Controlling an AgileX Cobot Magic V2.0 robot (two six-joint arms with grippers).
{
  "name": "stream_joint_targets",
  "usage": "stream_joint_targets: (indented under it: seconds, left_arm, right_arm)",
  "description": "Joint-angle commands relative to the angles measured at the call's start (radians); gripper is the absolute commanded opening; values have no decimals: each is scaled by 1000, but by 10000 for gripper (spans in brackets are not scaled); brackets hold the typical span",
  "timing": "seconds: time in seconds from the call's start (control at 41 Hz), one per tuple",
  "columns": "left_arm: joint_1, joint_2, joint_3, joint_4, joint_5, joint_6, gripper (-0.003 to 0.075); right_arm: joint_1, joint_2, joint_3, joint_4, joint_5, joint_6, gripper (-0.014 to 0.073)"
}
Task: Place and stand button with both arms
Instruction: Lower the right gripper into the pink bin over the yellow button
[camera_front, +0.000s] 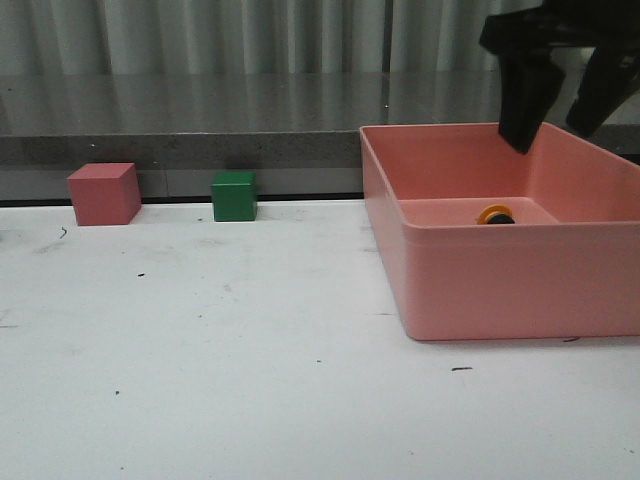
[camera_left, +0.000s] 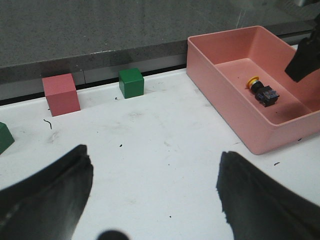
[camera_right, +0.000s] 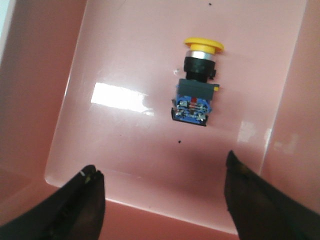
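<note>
Inside the pink bin (camera_right: 60, 65), the button (camera_right: 196, 82) lies toppled (cap sideways) beneath the released right tool (camera_right: 160, 200).

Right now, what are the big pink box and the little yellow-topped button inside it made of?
The big pink box looks like smooth moulded plastic: its floor is glossy, with bright glints of light and rounded corners. The little button seems mostly plastic too, with a shiny yellow cap and a black body. The bluish end holds small silvery bits, probably metal contacts, though they are too small to be sure.
</note>
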Motion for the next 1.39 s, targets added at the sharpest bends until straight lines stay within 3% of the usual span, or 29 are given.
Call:
stream_joint_targets:
  seconds: [0.0, 0.195, 0.391, 1.196, 1.367]
  left_arm:
    - [-8, 10, -36, -14, -78, -1, 511]
    - [-8, 10, -36, -14, -78, -1, 511]
    - [-8, 10, -36, -14, -78, -1, 511]
    - [-8, 10, -36, -14, -78, -1, 511]
    - [-8, 10, -36, -14, -78, -1, 511]
  right_arm:
    - [0, 36, -108, -35, 22, 0, 527]
    - [0, 192, -274, -171, 133, 100, 527]
    - [-2, 292, -371, -172, 154, 144, 527]
    - [-55, 430, -423, 5, 118, 167, 526]
    - [-63, 438, -423, 38, 130, 166, 410]
